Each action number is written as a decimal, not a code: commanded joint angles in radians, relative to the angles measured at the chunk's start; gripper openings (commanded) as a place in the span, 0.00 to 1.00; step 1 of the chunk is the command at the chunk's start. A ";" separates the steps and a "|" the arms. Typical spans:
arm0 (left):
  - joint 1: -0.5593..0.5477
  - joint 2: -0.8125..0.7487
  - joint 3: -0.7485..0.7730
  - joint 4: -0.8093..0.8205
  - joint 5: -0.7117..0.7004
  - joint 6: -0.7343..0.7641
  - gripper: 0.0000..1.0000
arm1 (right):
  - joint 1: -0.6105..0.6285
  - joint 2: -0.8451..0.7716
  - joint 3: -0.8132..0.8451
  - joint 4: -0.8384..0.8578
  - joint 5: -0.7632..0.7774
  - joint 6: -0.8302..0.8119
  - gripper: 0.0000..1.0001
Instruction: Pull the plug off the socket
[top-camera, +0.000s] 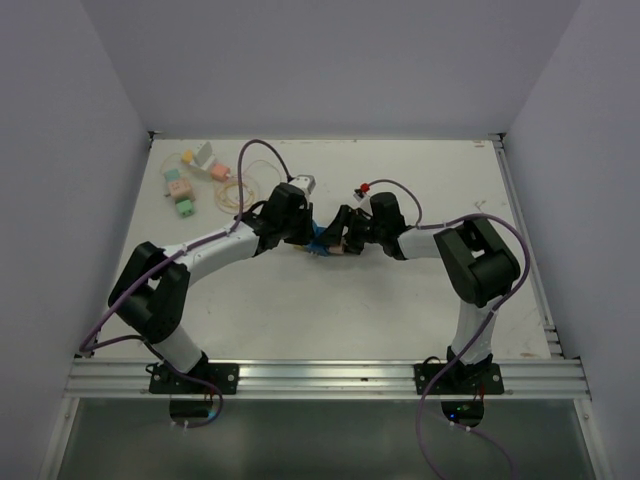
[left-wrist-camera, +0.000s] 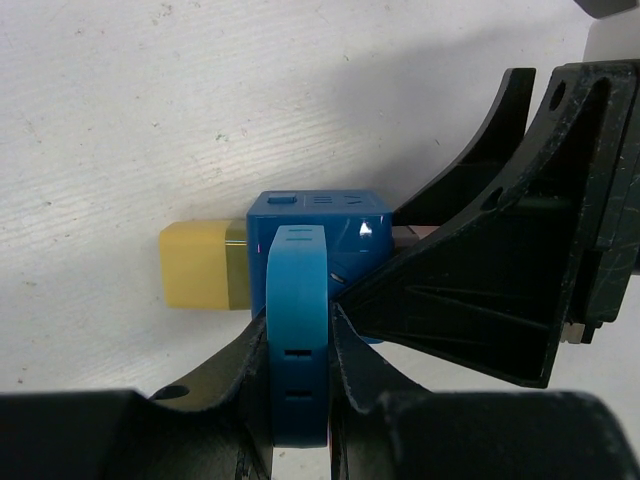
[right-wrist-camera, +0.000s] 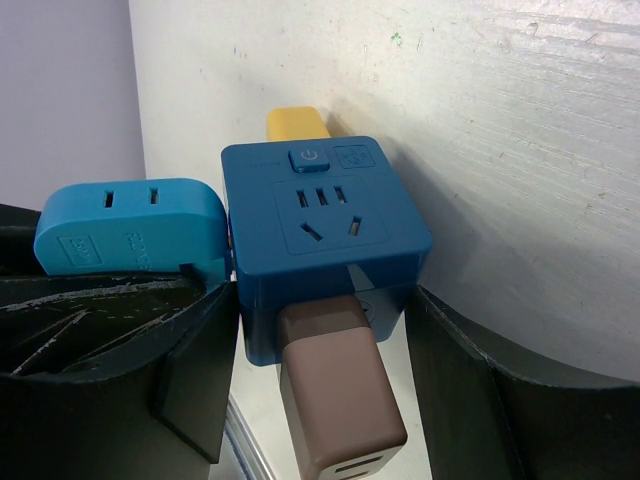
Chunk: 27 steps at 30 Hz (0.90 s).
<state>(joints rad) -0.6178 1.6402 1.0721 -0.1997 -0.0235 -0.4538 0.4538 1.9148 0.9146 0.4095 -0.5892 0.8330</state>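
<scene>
Nearest the lens, at the bottom centre of the right wrist view, a brown plug (right-wrist-camera: 340, 390) juts toward the camera between the fingers of the right gripper (right-wrist-camera: 322, 310). These fingers appear to press on both sides of the near end of the dark blue cube socket (right-wrist-camera: 325, 215), bracing it on the bench (left-wrist-camera: 150, 100). At the bottom of the left wrist view, the left gripper (left-wrist-camera: 298, 350) is clamped on a light-blue plug (left-wrist-camera: 297, 330), one finger on each flat side. That plug is seated in a side face of the socket, which in the top view sits mid-bench between the two wrists. The light-blue plug looks to be the one being pulled. To pull it well, the left arm would draw straight back along the prongs, toward the bottom of its own view and leftward in the top view. It should lift but not twist, so the prongs do not bind. The right gripper needs to hold firm so the cube does not follow. The fingers are crowded together, so a slow, steady draw should lower the risk of a knock. Beyond the socket, a yellow plug (left-wrist-camera: 200, 265) sits in its far face and should be left alone. Well apart, at the upper left of the top view, lie small pastel blocks (top-camera: 181, 196) and a loop of thin cable (top-camera: 232, 192).
</scene>
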 joint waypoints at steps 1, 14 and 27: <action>0.004 -0.097 0.075 0.080 -0.050 -0.016 0.00 | -0.014 0.032 -0.006 -0.142 0.152 -0.057 0.00; 0.004 -0.177 0.126 0.077 -0.082 -0.022 0.00 | -0.014 0.061 0.012 -0.268 0.242 -0.077 0.00; 0.122 -0.259 -0.035 0.110 0.019 -0.124 0.00 | -0.070 0.015 -0.040 -0.218 0.175 -0.080 0.00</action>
<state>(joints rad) -0.5610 1.4235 1.1294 -0.1383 -0.0544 -0.5179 0.4301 1.9110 0.9371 0.3508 -0.5476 0.8303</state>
